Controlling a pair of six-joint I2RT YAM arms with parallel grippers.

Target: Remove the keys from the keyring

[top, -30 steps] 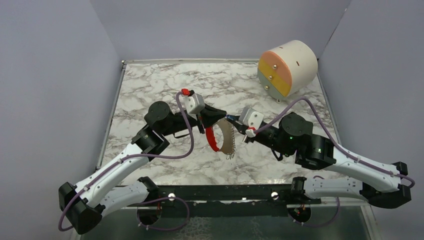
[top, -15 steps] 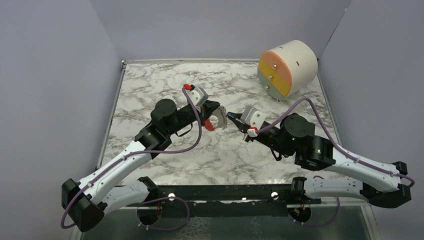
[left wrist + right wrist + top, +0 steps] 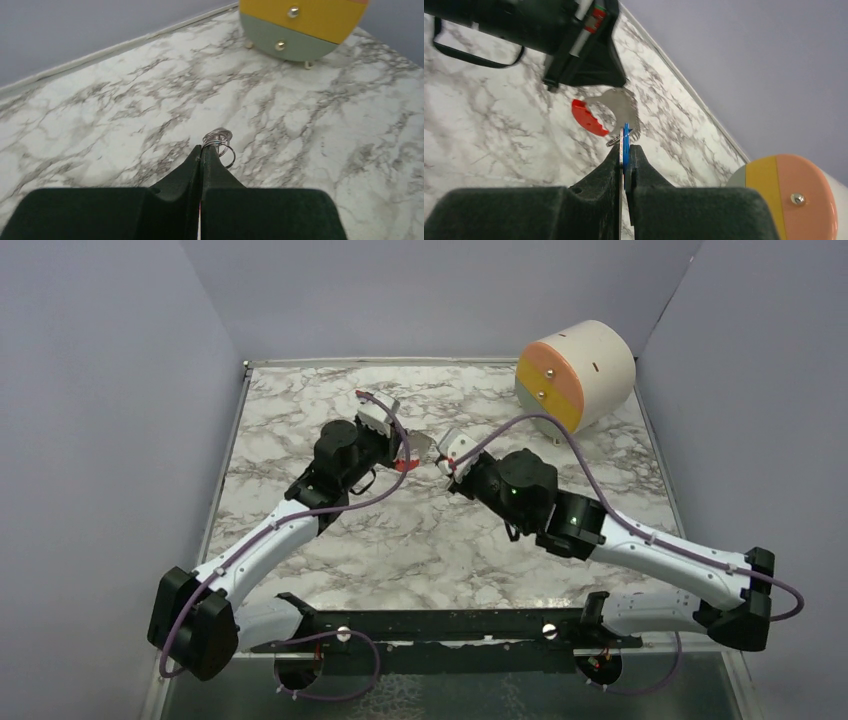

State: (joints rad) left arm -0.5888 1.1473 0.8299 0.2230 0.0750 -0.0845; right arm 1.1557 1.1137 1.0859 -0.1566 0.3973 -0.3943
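The keyring hangs between the two grippers above the marble. Its grey ridged band [image 3: 625,107] curves down to a red part [image 3: 589,120] [image 3: 402,465]. My left gripper [image 3: 201,148] [image 3: 408,452] is shut on the keyring, and thin silver wire rings [image 3: 219,141] poke out past its tips. In the right wrist view its black fingers [image 3: 591,65] pinch the band's upper end. My right gripper [image 3: 624,149] [image 3: 441,462] is shut on the keys, a small blue-and-silver piece [image 3: 625,140] held edge-on just below the band. The two grippers' tips are a clear gap apart.
A big cream cylinder with orange, yellow and green drawer fronts [image 3: 575,375] [image 3: 300,22] [image 3: 794,195] stands at the far right corner. Grey walls close in the marble table [image 3: 300,410] on three sides. A purple cable [image 3: 530,425] loops over the right arm.
Both arms have swung away from me toward the table's far middle, carrying keyring and keys. The band, earlier hanging long below the grippers, now sits short and bunched between them.
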